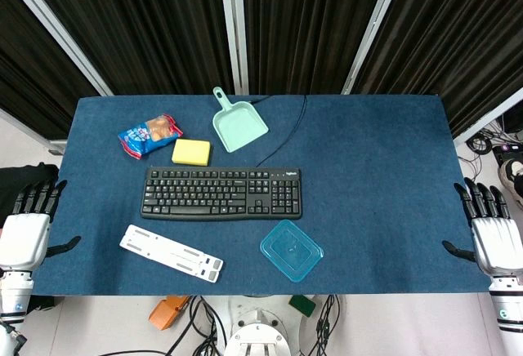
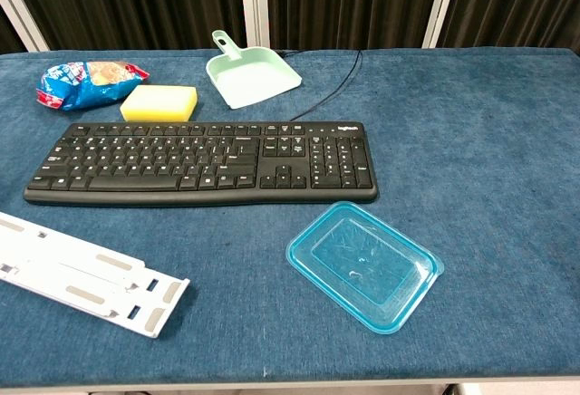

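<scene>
Left hand: the left hand [image 1: 24, 229] hangs just off the left edge of the table [image 1: 384, 152], fingers spread and released, grasping nothing; it shows in the head view only.
Right hand: the right hand [image 1: 493, 233] hangs just off the right edge, fingers likewise apart and empty, palm turned down.
Nearest to the left hand: a white folding stand [image 1: 172, 253] lies flat near the front left corner, slanted, well apart from the fingers.
Nearest to the right hand: a blue lid [image 1: 291, 250] lies flat at front centre, just in front of the keyboard's right end and not touching it; a wide strip of bare cloth separates it from the hand.
Centre: a black keyboard [image 1: 221, 193] lies parallel to the front edge, its cable [image 1: 286, 131] running to the back.
Back left: a green dustpan [image 1: 236, 122], a yellow sponge [image 1: 191, 152] and a snack bag [image 1: 149, 135] sit close together.
Handling note: both near items are thin and lie flat on cloth, so a good grasp would likely come from catching one long edge with the fingertips rather than pressing from above.
</scene>
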Available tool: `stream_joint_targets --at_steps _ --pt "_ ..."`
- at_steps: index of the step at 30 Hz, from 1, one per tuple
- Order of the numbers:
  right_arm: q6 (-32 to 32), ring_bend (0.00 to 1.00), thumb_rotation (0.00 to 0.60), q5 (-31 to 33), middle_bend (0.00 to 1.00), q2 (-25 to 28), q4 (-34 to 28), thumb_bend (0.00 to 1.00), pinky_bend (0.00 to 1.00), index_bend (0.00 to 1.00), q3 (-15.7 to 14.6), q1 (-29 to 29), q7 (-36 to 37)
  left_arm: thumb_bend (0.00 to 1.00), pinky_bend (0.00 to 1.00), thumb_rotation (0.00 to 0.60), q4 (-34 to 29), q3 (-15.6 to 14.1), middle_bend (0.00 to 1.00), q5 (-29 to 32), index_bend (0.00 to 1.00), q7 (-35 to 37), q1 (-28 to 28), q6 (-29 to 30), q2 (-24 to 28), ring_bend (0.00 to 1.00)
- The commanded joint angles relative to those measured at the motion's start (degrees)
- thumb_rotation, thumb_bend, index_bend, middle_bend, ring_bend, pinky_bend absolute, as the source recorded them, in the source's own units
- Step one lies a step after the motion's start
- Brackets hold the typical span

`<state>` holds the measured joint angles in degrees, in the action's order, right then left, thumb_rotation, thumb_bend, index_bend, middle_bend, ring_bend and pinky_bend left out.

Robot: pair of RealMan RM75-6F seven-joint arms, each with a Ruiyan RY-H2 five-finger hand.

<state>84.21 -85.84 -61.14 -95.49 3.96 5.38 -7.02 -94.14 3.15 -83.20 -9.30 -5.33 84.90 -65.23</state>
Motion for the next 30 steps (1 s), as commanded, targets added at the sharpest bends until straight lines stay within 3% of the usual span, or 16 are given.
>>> stream_joint_targets --at_steps 1,6,10,13,16,19,22,26,30 --pt "0.1 0.0 0.6 -0.1 0.01 0.1 -0.2 0.12 0.0 0.0 0.0 0.0 -0.2 0.06 0.0 0.6 0.1 0.0 0.0 0.0 0.0 0.1 -0.1 -0.1 -0.1 0.0" --pt "0.2 0.0 0.6 -0.5 0.01 0.5 -0.7 0.12 0.0 0.0 0.0 0.1 -0.8 0.06 0.0 0.6 1.5 0.3 0.02 -2.1 0.0 0.4 -1.4 -0.5 -0.5 0.01" --pt "0.7 0.0 0.6 -1.4 0.01 0.8 -1.2 0.12 0.0 0.0 -0.1 0.1 -0.7 0.08 0.04 0.6 2.7 0.6 0.25 -4.5 0.06 0.9 -5.3 -4.8 -0.9 0.18" --pt "1.2 0.0 0.6 -2.1 0.01 1.0 -1.4 0.12 0.0 0.0 -0.4 -0.2 -0.5 0.14 0.3 0.6 4.1 1.4 0.41 -5.3 0.12 0.6 -9.2 -9.3 -1.5 0.37" --pt "1.6 0.0 0.6 -2.2 0.01 1.2 -1.6 0.12 0.0 0.0 -0.6 -0.6 -0.5 0.3 0.59 0.6 4.7 2.1 0.64 -3.9 0.16 0.6 -13.0 -15.5 -2.0 0.6" --pt "1.9 0.0 0.6 -2.2 0.01 1.2 -1.6 0.12 0.0 0.0 -0.8 -0.9 -0.3 0.45 0.73 0.6 4.8 2.8 0.77 -0.6 0.16 0.2 -16.5 -22.2 -2.3 0.77" --pt "2.0 0.0 0.6 -2.1 0.01 1.2 -1.6 0.12 0.0 0.0 -0.8 -1.1 -0.3 0.56 0.82 0.6 4.9 3.1 0.85 3.8 0.16 -0.6 -19.3 -28.8 -2.9 0.86" --pt "1.8 0.0 0.6 -1.8 0.01 1.2 -1.6 0.12 0.0 0.0 -0.9 -1.1 -0.3 0.6 0.84 0.6 5.6 2.8 0.88 9.5 0.16 -3.5 -22.1 -35.3 -3.9 0.89" --pt "1.6 0.0 0.6 -1.7 0.01 1.1 -1.6 0.12 0.0 0.0 -0.8 -1.1 -0.4 0.6 0.84 0.6 5.5 2.1 0.89 13.6 0.16 -5.6 -23.2 -37.6 -4.9 0.9"
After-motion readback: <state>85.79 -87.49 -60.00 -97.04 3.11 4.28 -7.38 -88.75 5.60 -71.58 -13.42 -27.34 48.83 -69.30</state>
